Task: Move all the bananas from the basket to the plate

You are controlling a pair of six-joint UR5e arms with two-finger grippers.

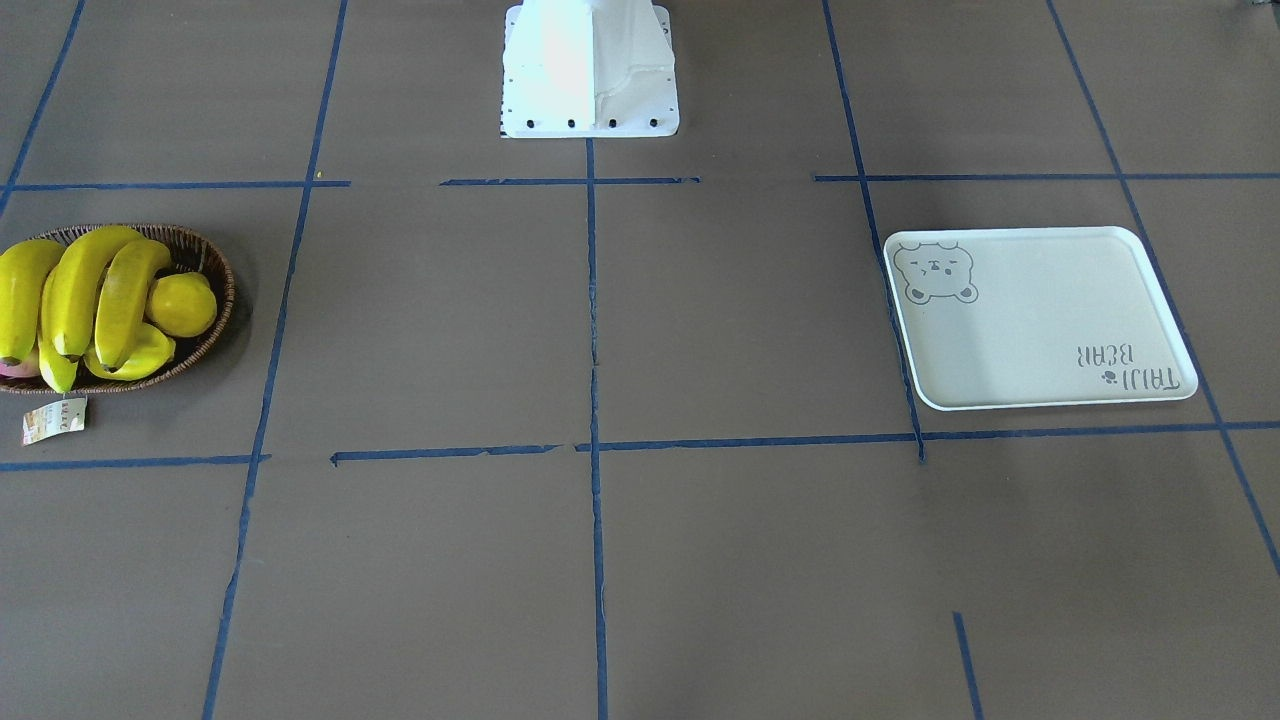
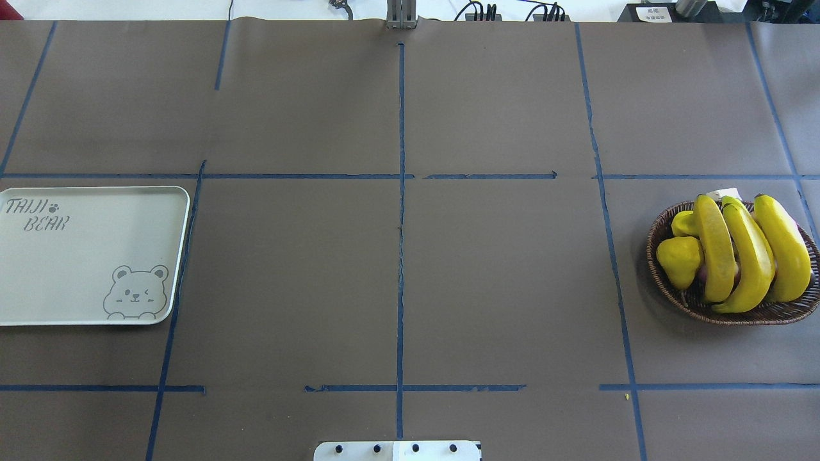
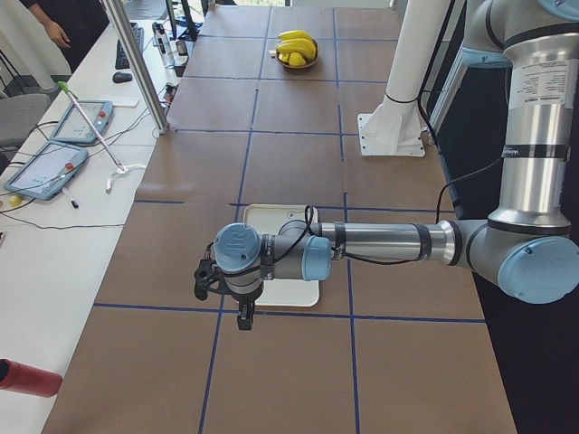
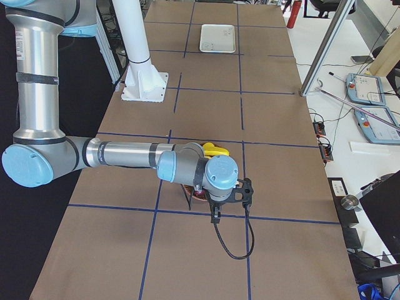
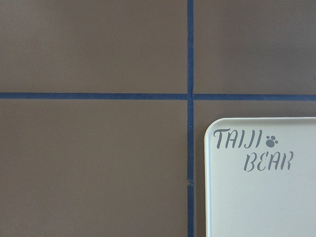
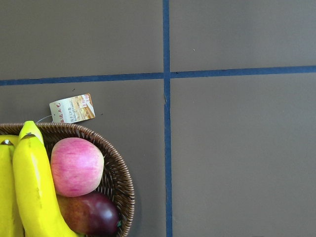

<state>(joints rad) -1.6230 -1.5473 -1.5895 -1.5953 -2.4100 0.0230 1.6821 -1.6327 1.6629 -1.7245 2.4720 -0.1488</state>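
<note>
Brown paper marked with a grid of blue tape covers the table [image 2: 500, 275], and we see 2 grey-and-blue robot arms reaching out low above it. At the robot's left end lies the plate [image 2: 90, 256], a cream-white rounded tray printed with a grey bear face and "TAIJI BEAR", with nothing on it. Well apart, at the robot's right end, sits the basket [image 2: 666, 285], oval, shallow, dark-brown wicker. The bananas [image 2: 717, 256], 4 by our count, are long, curved and bright yellow with darker tips; they are piled lengthwise in it, beside a ridged yellow starfruit [image 2: 680, 259] and over a pink apple [image 6: 76, 167] and a dark red fruit [image 6: 91, 215]. A paper tag [image 6: 72, 107] lies just outside the rim. The right gripper [image 4: 215, 215] hangs near the basket and the left gripper [image 3: 244, 315] by the plate's corner; only the side views show them, so we cannot tell whether either claw is released or clenched. We judge the step in hand to be reaching for a 1st banana: better to take the topmost one across its middle and lift it straight up, so its neighbours and the light basket are not dragged along.
</note>
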